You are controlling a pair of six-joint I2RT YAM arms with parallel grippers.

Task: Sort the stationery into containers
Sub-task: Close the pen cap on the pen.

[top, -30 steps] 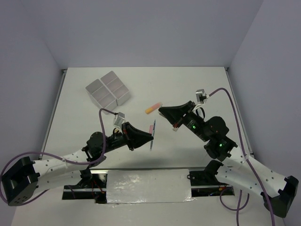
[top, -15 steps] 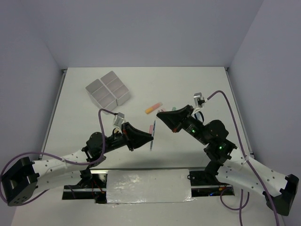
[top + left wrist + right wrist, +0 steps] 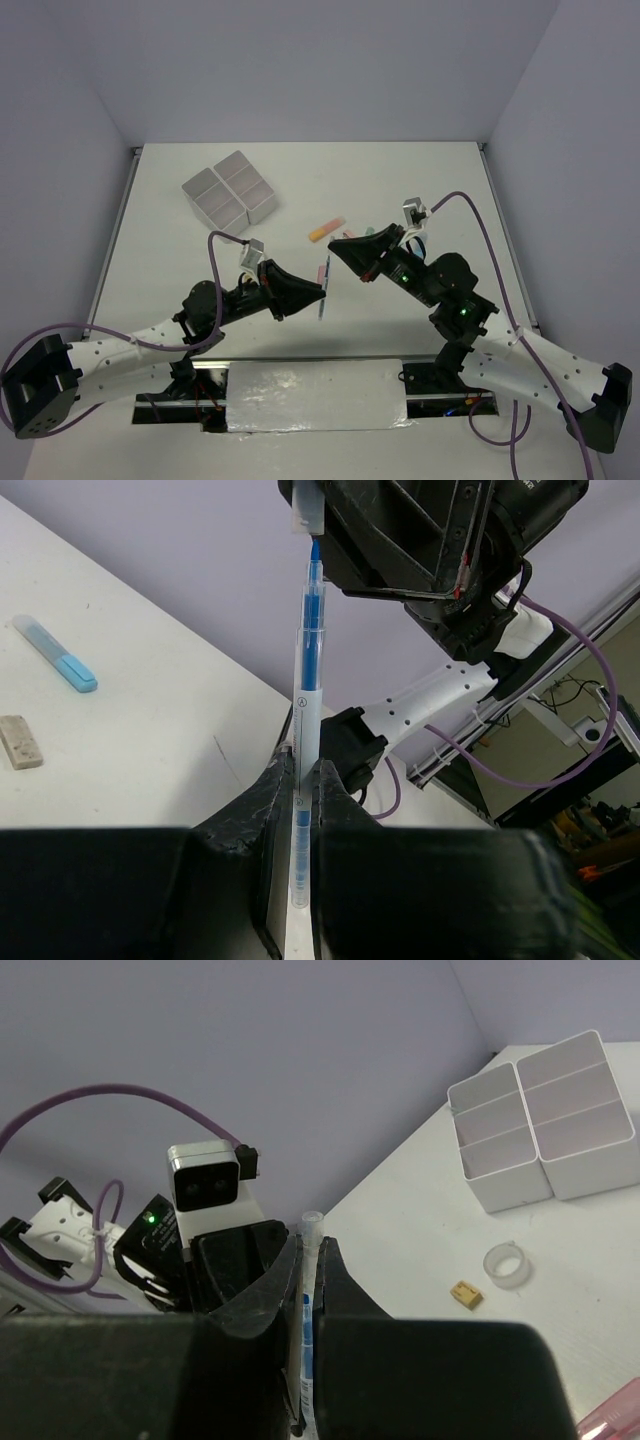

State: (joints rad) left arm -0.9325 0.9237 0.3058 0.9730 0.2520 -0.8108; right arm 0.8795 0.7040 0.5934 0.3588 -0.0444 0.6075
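Contact at both ends: left pincer (image 3: 300, 770) clamps the lower barrel of the blue pen (image 3: 305, 670), held in the air above the table (image 3: 430, 180), and right pincer (image 3: 308, 1250) is closed on its top. Farther out lies an orange marker (image 3: 325, 229); white containers (image 3: 250, 205) sit far left.

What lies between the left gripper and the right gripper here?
A thin blue pen bridges them: the left gripper clamps its lower part, the right gripper pinches its top end. Left wrist view shows it.
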